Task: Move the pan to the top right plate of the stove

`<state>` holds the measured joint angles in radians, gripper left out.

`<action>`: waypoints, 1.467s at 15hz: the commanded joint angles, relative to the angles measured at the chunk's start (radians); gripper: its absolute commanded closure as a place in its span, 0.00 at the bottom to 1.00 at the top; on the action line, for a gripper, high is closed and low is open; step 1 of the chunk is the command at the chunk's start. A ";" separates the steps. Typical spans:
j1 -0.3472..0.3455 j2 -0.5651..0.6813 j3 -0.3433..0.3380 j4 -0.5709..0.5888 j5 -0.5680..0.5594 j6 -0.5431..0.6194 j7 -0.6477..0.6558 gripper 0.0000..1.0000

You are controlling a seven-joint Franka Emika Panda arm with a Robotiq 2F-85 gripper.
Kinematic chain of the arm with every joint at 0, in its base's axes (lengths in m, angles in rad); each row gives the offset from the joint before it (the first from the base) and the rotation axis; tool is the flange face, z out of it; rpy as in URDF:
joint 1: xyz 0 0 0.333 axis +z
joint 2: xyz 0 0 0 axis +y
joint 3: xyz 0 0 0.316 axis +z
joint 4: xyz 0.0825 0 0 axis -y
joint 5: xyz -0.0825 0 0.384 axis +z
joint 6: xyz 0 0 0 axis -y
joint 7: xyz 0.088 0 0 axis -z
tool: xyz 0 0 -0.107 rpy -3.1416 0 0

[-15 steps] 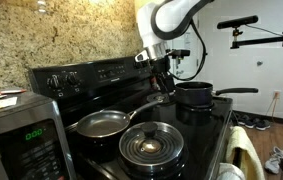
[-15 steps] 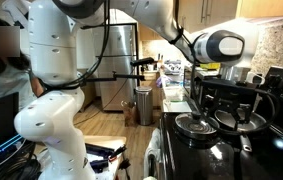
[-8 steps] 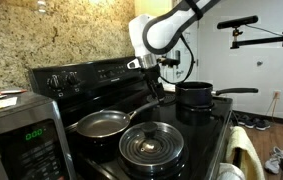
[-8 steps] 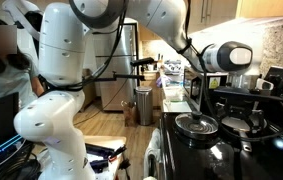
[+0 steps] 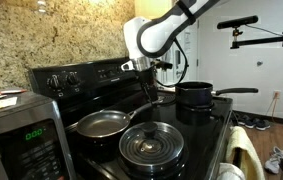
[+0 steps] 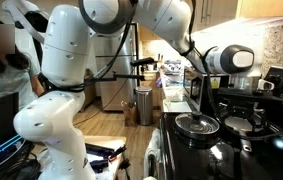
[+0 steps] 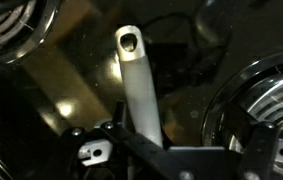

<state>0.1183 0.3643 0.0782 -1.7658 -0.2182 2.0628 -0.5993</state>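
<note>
The silvery pan [image 5: 101, 123] sits on the stove [image 5: 206, 128] near the back panel, its long handle [image 5: 149, 101] pointing away from it. In the wrist view the pale handle [image 7: 139, 85] runs up between my fingers and ends in a hole. My gripper [image 5: 147, 84] [image 7: 176, 150] hangs open just above the handle, one finger on each side, not clamped on it. A chrome-ringed plate [image 7: 11, 25] at the top left of the wrist view looks like the top right plate. In an exterior view the gripper [image 6: 227, 93] hovers over the pan [image 6: 238, 123].
A ribbed lidded pan [image 5: 151, 143] [image 6: 196, 124] stands in front of the silvery pan. A deep black saucepan [image 5: 194, 95] sits further along the stove, handle sticking outward. A microwave [image 5: 21, 135] stands beside the stove. The knob panel [image 5: 81, 75] rises behind.
My gripper has shifted sideways towards the back panel and a little lower, coming over the pan's handle. The jaws stayed open and the pan has not moved.
</note>
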 commanded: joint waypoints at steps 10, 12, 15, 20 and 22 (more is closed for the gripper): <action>-0.044 0.022 0.028 -0.056 0.024 0.129 -0.011 0.25; -0.052 0.028 0.026 -0.040 0.022 0.126 -0.014 0.33; -0.062 0.030 0.024 -0.014 0.022 0.109 -0.011 0.26; -0.072 0.028 0.022 0.011 0.025 0.108 -0.007 0.00; -0.077 0.027 0.023 0.024 0.033 0.096 -0.017 0.00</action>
<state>0.0637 0.3955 0.0870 -1.7608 -0.2058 2.1690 -0.5990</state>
